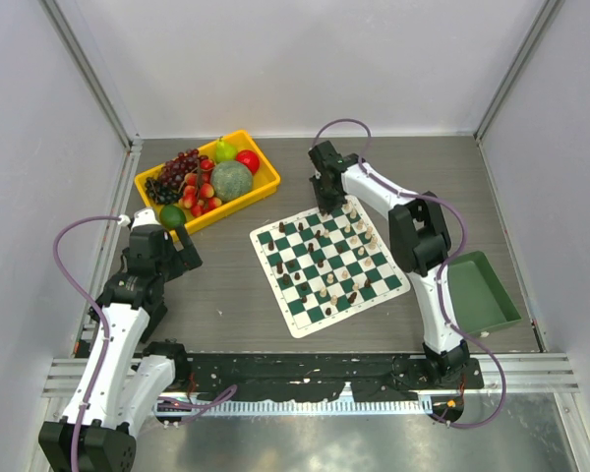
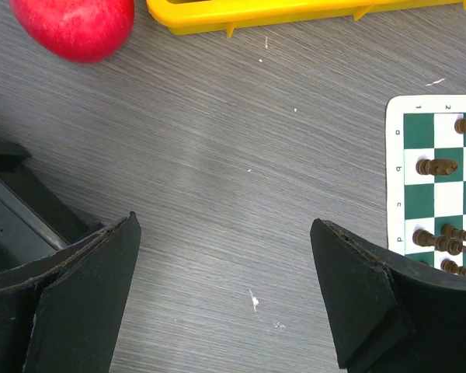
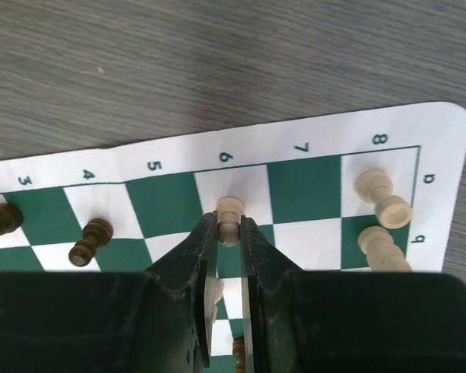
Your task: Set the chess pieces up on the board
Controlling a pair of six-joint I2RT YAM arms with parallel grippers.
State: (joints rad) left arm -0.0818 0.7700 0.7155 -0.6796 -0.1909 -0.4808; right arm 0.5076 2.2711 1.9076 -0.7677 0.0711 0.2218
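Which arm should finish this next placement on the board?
Right. The right gripper is shut on a cream piece near the board edge; the left gripper hangs open over bare table.

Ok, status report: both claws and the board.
Right claw shut on cream piece, far row of board. Left claw open, empty, beside it. Nothing in the way.

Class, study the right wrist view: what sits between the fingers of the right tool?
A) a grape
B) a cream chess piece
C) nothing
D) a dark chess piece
B: the right tool is closed on a cream chess piece above the board, by the edge mark 6.
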